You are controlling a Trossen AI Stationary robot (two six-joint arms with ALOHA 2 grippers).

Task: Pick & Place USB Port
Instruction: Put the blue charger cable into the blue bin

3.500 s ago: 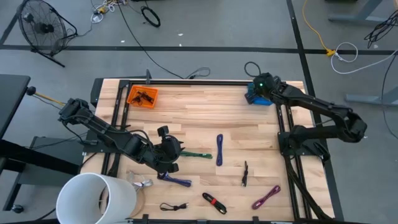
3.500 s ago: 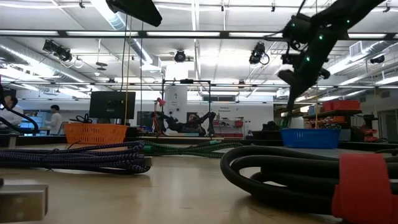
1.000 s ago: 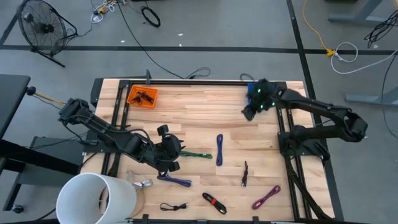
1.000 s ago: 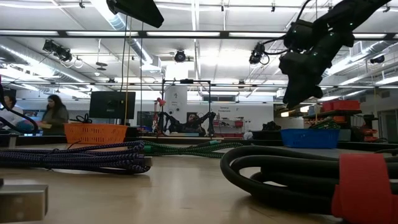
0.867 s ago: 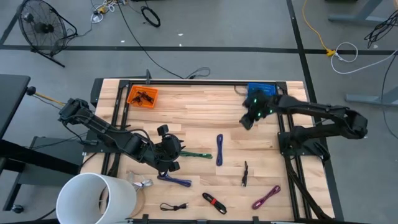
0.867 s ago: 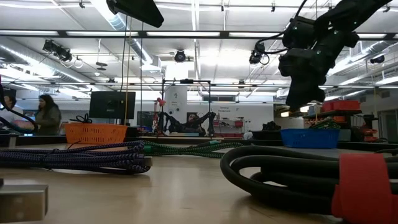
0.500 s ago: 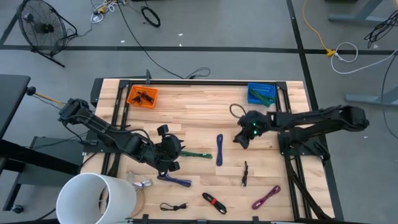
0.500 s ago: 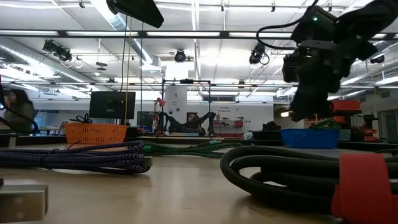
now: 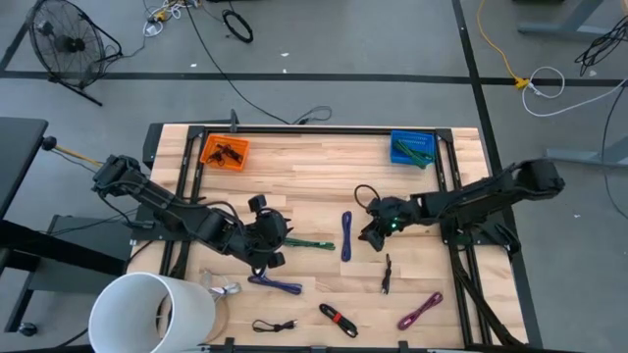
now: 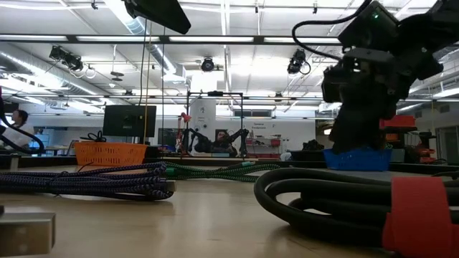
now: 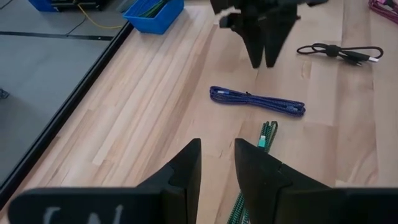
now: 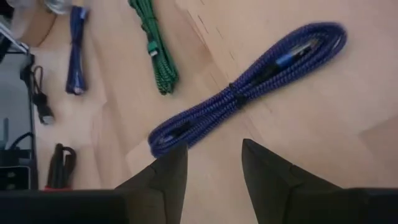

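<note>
A blue braided USB cable point(image 9: 345, 235), tied in a bundle, lies flat on the wooden table point(image 9: 314, 186) near its middle. My right gripper point(image 9: 372, 231) hovers just to the right of it, open. In the right wrist view the cable point(image 12: 242, 93) lies ahead of the gripper point(image 12: 214, 165), with nothing between the fingers. My left gripper point(image 9: 276, 246) rests open at the near left, beside one end of a green cable point(image 9: 312, 243). In the left wrist view the left gripper point(image 11: 217, 163) is bare, with the green cable point(image 11: 264, 140) just ahead.
An orange basket point(image 9: 225, 151) stands at the far left and a blue bin point(image 9: 412, 147) with a green cable in it at the far right. Several other cables lie along the near side: black point(image 9: 387, 272), magenta point(image 9: 420, 311), black-red point(image 9: 338, 319), dark blue point(image 9: 278, 284). A white cylinder point(image 9: 152, 314) stands at the near-left corner.
My right gripper has swung away from the blue bin toward the table's near edge and left, and has come down toward the blue cable. Its fingers have opened. The bin now shows uncovered.
</note>
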